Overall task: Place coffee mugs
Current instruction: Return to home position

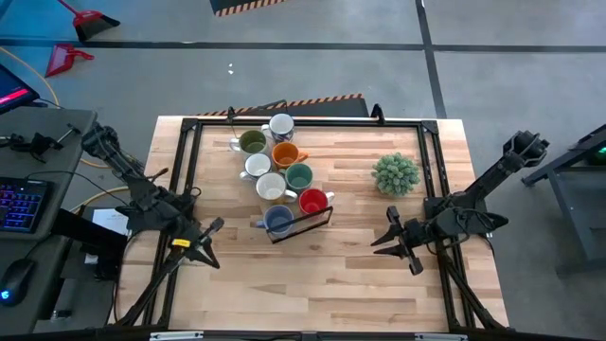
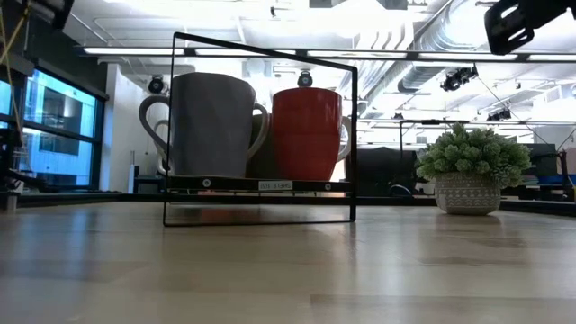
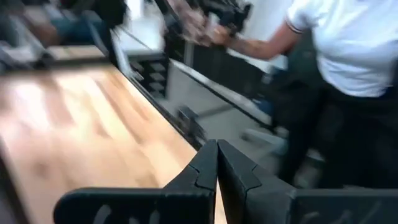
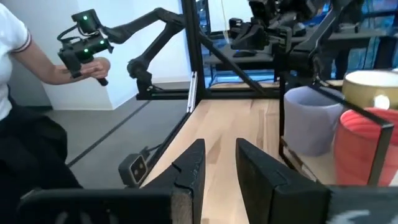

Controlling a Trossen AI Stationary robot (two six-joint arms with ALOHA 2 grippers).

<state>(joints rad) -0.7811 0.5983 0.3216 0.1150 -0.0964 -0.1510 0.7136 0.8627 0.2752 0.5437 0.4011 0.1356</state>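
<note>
Eight mugs [image 1: 271, 187] near potted plant [image 1: 395, 174]

the high view hangs far above and looks straight down on the whole tabletop [image 1: 312, 275] and both arms. the low view sits at tabletop height, close to the rack [image 2: 225, 183], facing level into the room. the left wrist view looks out past its meeting fingers [image 3: 202, 167], over the tabletop's edge to a person [image 3: 348, 50] beyond them. the right wrist view looks past its parted fingers [image 4: 189, 168] along the wood; the red mug [image 4: 354, 142] beside them shows in the high and low views too.
</note>
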